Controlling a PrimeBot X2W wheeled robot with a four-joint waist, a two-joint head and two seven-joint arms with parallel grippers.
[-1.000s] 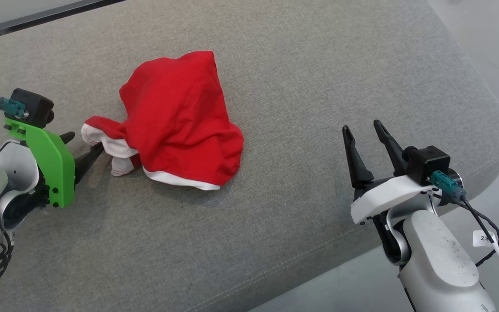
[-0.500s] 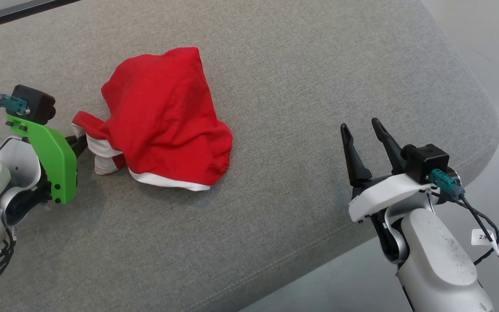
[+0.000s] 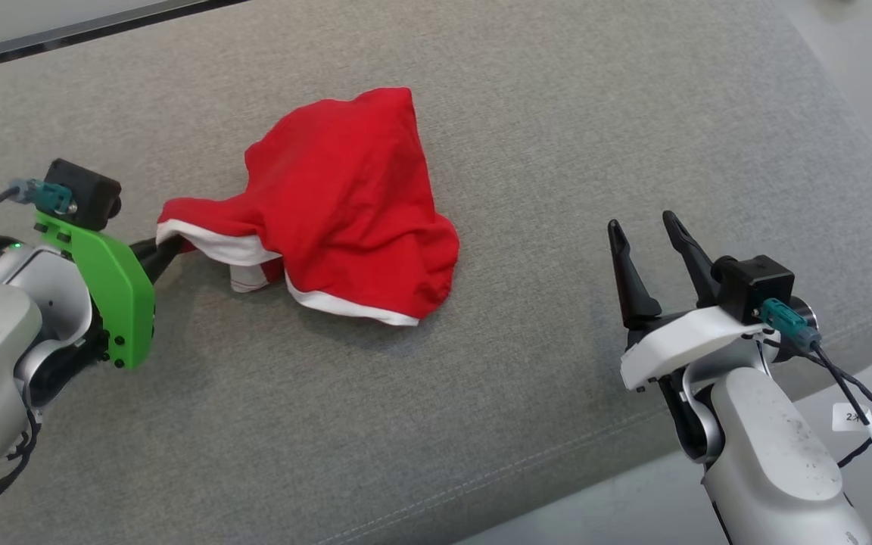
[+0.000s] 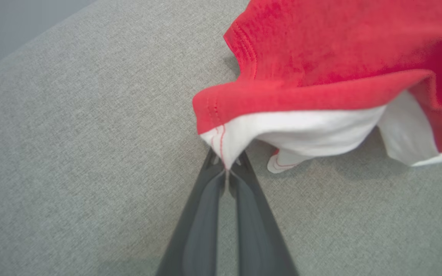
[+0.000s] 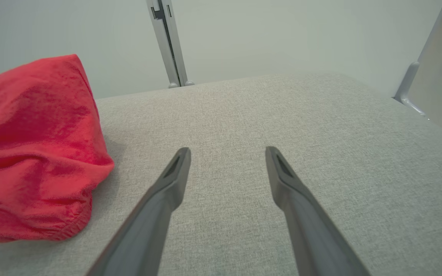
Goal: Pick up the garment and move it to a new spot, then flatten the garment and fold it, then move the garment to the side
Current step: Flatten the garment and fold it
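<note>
A crumpled red garment (image 3: 345, 204) with white lining lies in a heap on the grey cushion (image 3: 481, 416). Its left corner is stretched out and raised toward my left gripper (image 3: 171, 246), which is shut on that hem. In the left wrist view the two dark fingers meet at the gripper tip (image 4: 226, 168), pinching the white-lined corner of the garment (image 4: 320, 69). My right gripper (image 3: 644, 227) stands open over bare cushion to the right of the garment, holding nothing. The right wrist view has the garment (image 5: 33, 153) to the left of the open right gripper (image 5: 226, 151).
The cushion's rounded front edge (image 3: 557, 454) runs diagonally at lower right, with pale floor (image 3: 618, 507) beyond. A dark strip (image 3: 88, 26) borders the cushion at the back left. A grey post (image 5: 167, 42) stands against the wall behind the cushion.
My left gripper closed on the garment's left hem and lifted it, drawing the corner out taut. The camera view shifted. The right gripper stayed open in place.
</note>
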